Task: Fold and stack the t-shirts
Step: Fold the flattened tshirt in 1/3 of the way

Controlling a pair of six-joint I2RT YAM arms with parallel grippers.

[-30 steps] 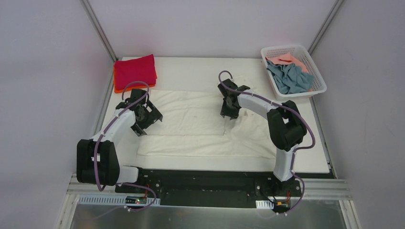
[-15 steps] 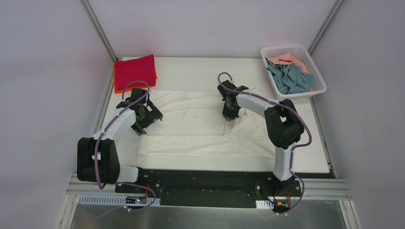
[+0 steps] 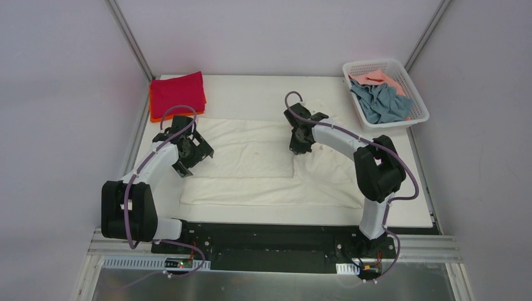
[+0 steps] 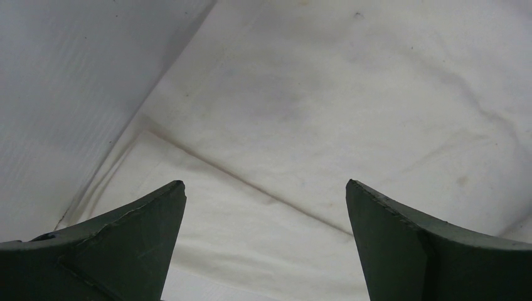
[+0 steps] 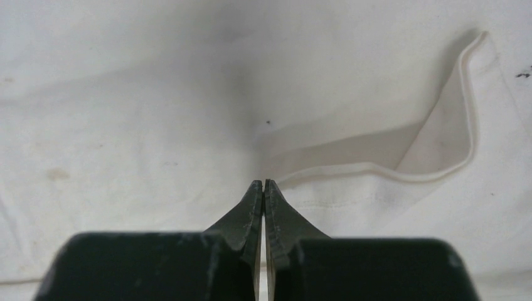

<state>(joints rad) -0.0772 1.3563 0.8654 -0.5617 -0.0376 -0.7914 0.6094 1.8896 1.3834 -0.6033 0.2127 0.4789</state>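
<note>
over cream-white t-shirt [image 3: 251, 153]: right jaws clenched on its fold; left jaws spread wide.

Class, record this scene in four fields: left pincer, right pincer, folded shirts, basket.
Left pincer: open, over the left edge of the cream-white t-shirt
Right pincer: shut on that shirt's raised hem
Folded: crimson red t-shirt on orange t-shirt, far left corner
Basket: far right; holds grey-blue t-shirt and salmon pink t-shirt
</note>
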